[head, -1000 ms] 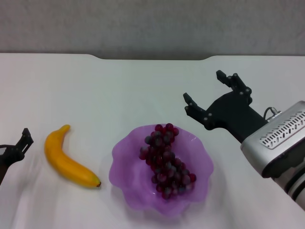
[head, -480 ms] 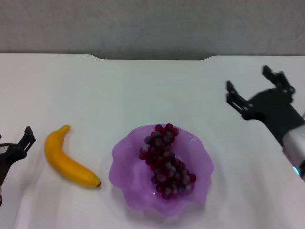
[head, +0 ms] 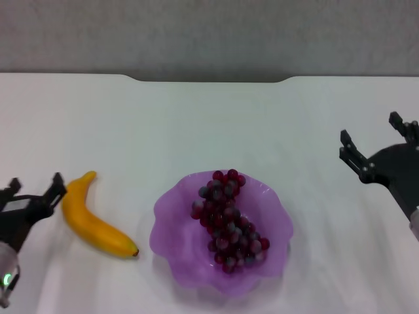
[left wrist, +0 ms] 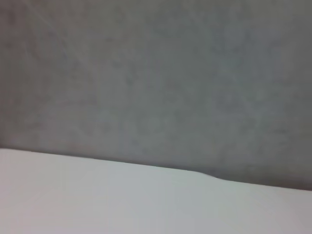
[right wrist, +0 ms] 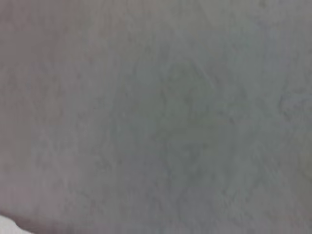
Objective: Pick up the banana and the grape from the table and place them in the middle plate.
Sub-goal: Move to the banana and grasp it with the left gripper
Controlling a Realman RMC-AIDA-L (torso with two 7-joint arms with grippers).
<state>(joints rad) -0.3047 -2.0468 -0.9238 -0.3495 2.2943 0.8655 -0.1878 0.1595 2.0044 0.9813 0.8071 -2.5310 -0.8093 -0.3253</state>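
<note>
Head view shows the grape (head: 226,219) lying in the middle plate (head: 171,241), the banana (head: 91,218) on the counter (head: 196,124) left of it. Left gripper (head: 34,191), spread wide, hovers beside the banana's far end; right gripper (head: 380,145) hangs wide at far right. A closing finger could nudge the curved banana and roll it away

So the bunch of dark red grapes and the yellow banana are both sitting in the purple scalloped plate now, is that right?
Not quite. The head view shows only the bunch of dark red grapes in the translucent purple scalloped plate. The curved yellow banana lies on the white table to the plate's left, with the left tool open beside it.
</note>
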